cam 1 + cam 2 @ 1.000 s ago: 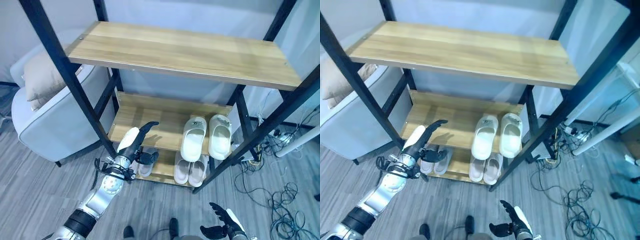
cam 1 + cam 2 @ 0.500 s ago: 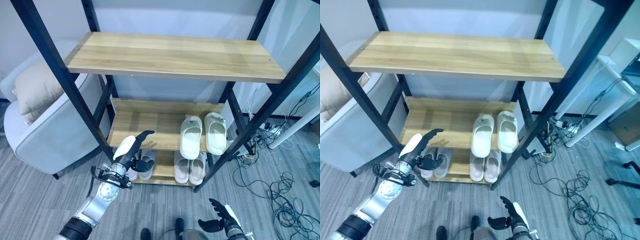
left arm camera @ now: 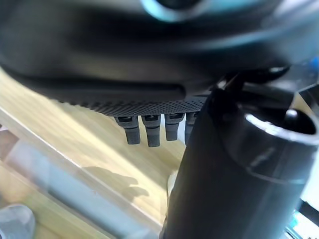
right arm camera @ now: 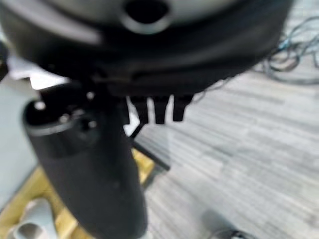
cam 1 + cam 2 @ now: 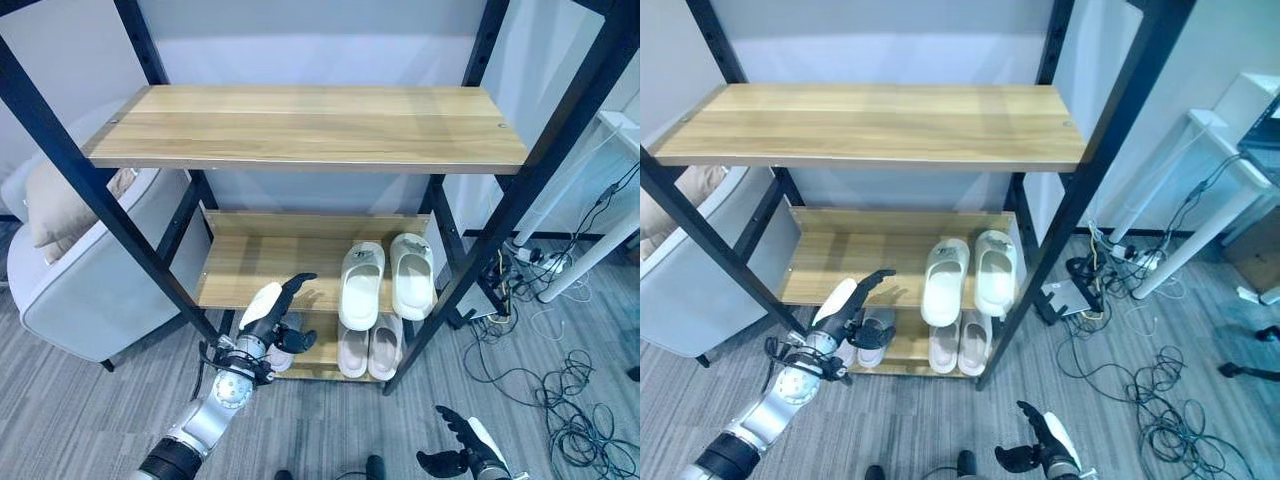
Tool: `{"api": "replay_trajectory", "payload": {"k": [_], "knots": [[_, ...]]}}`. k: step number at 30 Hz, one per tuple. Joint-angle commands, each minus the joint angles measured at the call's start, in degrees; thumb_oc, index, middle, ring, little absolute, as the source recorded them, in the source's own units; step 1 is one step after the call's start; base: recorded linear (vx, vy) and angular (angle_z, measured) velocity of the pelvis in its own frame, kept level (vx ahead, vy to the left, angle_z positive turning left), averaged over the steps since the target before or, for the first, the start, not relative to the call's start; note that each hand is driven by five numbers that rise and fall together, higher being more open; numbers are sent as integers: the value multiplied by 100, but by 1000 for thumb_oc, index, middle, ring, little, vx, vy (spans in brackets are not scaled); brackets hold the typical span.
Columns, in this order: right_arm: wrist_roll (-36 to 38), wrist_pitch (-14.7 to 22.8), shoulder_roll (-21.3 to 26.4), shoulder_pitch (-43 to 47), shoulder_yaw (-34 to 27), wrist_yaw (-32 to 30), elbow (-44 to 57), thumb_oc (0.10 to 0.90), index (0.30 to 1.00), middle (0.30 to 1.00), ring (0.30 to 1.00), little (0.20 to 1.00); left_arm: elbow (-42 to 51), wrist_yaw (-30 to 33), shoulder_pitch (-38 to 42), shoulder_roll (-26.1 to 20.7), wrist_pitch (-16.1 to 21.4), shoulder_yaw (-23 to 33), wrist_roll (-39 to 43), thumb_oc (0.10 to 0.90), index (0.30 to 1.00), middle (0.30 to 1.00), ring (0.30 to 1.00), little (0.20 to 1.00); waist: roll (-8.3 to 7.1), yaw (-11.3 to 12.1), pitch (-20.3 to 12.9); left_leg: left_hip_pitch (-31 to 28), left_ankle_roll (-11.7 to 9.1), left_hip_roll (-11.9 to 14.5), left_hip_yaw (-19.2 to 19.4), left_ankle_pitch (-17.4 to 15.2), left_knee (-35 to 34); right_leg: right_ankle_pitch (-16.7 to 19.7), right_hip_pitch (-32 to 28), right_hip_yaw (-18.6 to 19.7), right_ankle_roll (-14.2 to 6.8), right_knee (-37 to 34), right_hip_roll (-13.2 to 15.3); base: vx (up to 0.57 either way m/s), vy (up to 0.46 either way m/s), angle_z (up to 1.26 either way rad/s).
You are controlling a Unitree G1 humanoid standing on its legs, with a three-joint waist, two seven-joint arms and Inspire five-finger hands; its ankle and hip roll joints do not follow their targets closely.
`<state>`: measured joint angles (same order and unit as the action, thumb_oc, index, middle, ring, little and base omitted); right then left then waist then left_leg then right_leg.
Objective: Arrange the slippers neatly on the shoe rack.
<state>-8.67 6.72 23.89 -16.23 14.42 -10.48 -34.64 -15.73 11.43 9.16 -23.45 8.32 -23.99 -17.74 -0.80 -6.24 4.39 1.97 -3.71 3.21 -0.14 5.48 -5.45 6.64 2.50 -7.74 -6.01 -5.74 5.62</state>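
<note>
On the shoe rack (image 5: 300,130), middle shelf, right end: one pair of cream slippers (image 5: 385,280), soles down, side by side, toes inward. Bottom shelf, directly beneath: a beige pair (image 5: 367,350); further left, a grey pair (image 5: 872,332) behind the left hand (image 5: 265,318), fingers extended, holding nothing. Right hand (image 5: 465,458): low before the rack, fingers loosely spread, empty.

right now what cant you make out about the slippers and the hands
- Grey slippers on the bottom shelf: the left hand covers much of them in both eye views, so their alignment is unclear.
- Beige slippers on the bottom shelf: their toe ends sit under the middle shelf.
- Right hand: low at the frame edge in the eye views, holding nothing.
</note>
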Motion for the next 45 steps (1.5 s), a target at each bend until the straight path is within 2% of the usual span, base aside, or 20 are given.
{"api": "replay_trajectory", "payload": {"k": [1, 19, 29, 37, 45], "knots": [[70, 312, 49, 6, -51, -310, 456, 800, 900, 900, 900, 900, -155, 670, 1031, 13, 280, 47, -145, 800, 900, 900, 900, 900, -83, -57, -52, 443, 141, -227, 102, -420, 45, -484, 295, -39, -257, 74, -43, -24, -32, 7], [115, 315, 159, 138, 106, -408, 547, 800, 900, 900, 900, 900, -302, 848, 1631, 348, 231, -187, 421, 800, 900, 900, 900, 900, 18, -133, 44, 976, 90, -205, 97, -295, 45, -445, 840, 2, -203, 74, -85, 2, -3, -1], [166, 351, 192, 271, 179, -432, 572, 800, 900, 900, 900, 900, -464, 805, 1913, 495, 181, -519, 130, 800, 900, 900, 900, 900, 99, -153, 88, 957, 80, -239, 79, -313, 45, -474, 827, -8, -179, 74, -69, 8, 1, 0], [190, 323, 185, 259, 163, -437, 567, 800, 900, 900, 900, 900, -547, 634, 1939, 612, 133, -601, 281, 800, 900, 900, 900, 900, 138, -161, 124, 949, 73, -235, 105, -317, 45, -489, 823, -3, -170, 74, -65, 0, 0, 0], [228, 346, 192, 291, 190, -457, 526, 800, 900, 900, 900, 900, -637, 691, 2104, 619, 94, -674, 52, 800, 900, 900, 900, 900, 146, -164, 160, 969, 51, -212, 127, -310, 45, -505, 839, -28, -166, 74, -70, 0, 0, 0]]}}
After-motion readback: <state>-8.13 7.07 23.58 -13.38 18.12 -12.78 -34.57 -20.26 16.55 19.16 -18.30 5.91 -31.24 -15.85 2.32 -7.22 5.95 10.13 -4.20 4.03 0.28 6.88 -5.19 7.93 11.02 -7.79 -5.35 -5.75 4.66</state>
